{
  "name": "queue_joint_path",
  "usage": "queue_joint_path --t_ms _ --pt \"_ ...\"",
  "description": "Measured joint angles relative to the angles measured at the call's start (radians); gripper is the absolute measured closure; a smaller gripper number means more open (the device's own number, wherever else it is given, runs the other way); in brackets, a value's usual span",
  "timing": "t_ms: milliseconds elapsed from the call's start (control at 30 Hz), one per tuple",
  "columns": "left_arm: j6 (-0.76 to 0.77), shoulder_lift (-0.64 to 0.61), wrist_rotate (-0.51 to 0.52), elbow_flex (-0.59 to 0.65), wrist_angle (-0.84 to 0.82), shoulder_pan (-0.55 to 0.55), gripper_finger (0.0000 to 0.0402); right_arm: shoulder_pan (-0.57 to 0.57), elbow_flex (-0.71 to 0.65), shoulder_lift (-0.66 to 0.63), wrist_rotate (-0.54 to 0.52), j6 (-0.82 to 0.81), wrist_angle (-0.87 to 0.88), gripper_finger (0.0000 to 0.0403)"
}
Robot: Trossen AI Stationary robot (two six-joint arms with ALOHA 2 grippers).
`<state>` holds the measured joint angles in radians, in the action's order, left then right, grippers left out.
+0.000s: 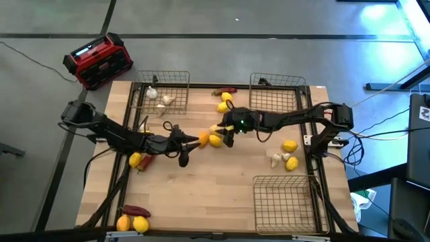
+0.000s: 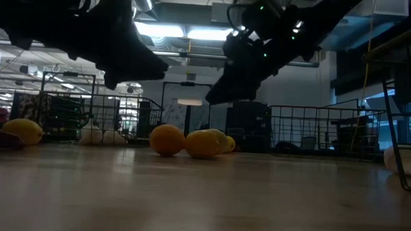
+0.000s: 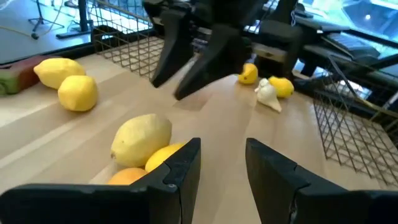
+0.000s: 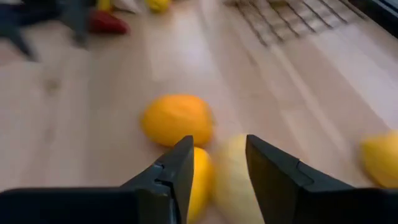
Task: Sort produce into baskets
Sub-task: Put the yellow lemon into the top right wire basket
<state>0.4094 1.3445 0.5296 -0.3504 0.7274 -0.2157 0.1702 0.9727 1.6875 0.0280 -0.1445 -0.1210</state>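
An orange fruit (image 1: 203,138) and two yellow lemons (image 1: 215,140) lie together on the wooden table's middle. My left gripper (image 1: 190,149) is open just left of them, above the table; in its wrist view (image 3: 224,168) the lemons (image 3: 141,138) lie beside its finger. My right gripper (image 1: 225,136) is open and hangs over the same cluster from the right; in its wrist view (image 4: 217,168) the lemons (image 4: 233,180) show below its fingers and the orange (image 4: 177,118) beyond. In the low view both grippers (image 2: 125,71) (image 2: 220,95) are clear above the fruit (image 2: 167,139).
Three wire baskets: far left (image 1: 176,75) with whitish bulbs (image 1: 166,101), far right (image 1: 279,81), near right (image 1: 285,205). Loose lemons, bulbs and red peppers lie at far middle (image 1: 224,106), right (image 1: 289,146), left (image 1: 135,160) and near left (image 1: 140,224). A red and black box (image 1: 97,60) sits off the table's far left.
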Motion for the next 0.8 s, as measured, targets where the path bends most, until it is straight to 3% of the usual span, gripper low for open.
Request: queue_joint_path --t_ms 167,400,567,800 --pt "-0.002 0.014 0.002 0.0 0.022 0.0 0.0279 0.066 0.011 0.0 0.029 0.007 0.103 0.0193" --pt "-0.001 0.014 0.004 0.0 0.017 0.0 0.0279 0.071 0.011 0.0 0.018 0.007 0.107 0.0113" --pt "-0.003 0.014 0.024 0.0 0.017 0.0 0.0279 0.067 0.011 0.014 -0.01 0.004 0.076 0.0099" --pt "-0.001 0.014 0.026 -0.001 0.013 0.0 0.0279 0.034 0.01 0.088 -0.045 -0.01 0.02 0.0112"
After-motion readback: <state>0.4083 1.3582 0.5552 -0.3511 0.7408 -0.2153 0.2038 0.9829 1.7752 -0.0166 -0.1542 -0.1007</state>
